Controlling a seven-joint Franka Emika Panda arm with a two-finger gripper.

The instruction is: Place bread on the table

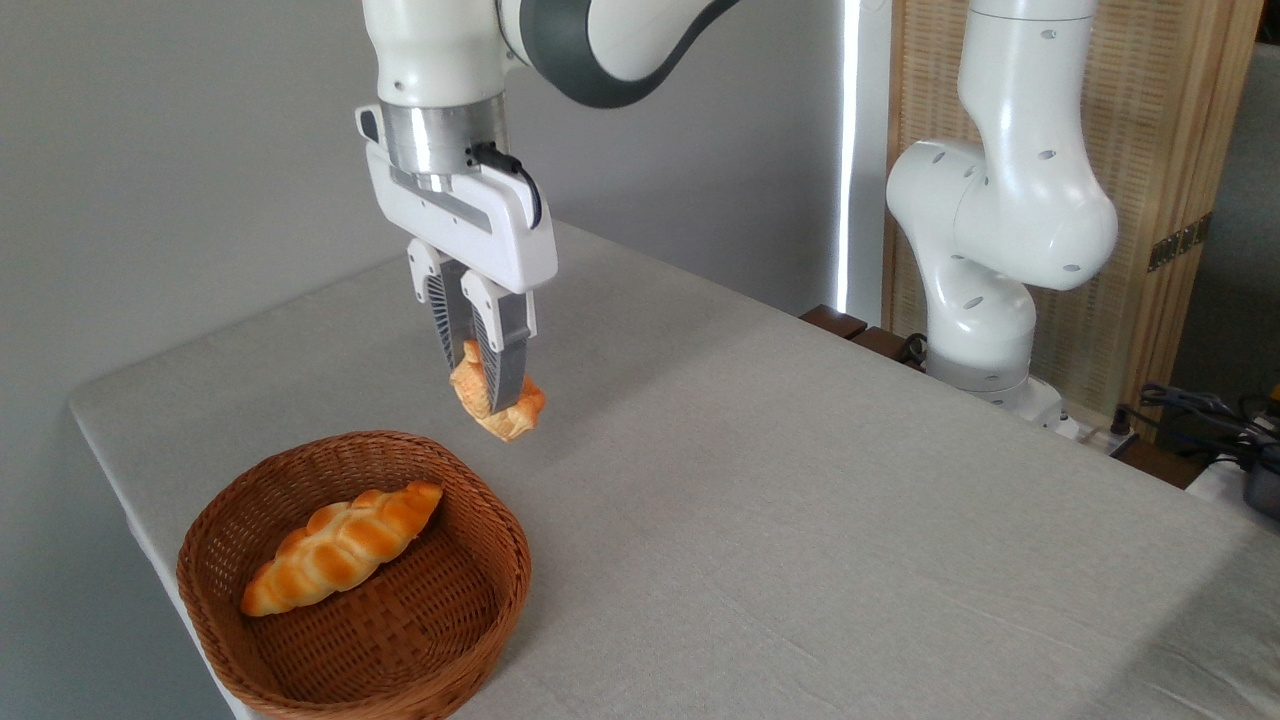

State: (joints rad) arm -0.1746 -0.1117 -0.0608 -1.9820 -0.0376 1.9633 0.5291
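Gripper: the gripper [487, 385] pinches the small knotted bread roll [497, 405] between its two fingers
Bread: hanging in the air above the table [800, 500], just past the wicker basket's [350, 580] far rim
Basket: holds only the long braided loaf [340, 548]
Step in hand: carry clear of the rim, lower until the roll rests on the grey cloth, then release gently

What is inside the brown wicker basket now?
One long braided loaf lies inside the basket. The near wall hides part of the basket floor, so that strip cannot be checked.
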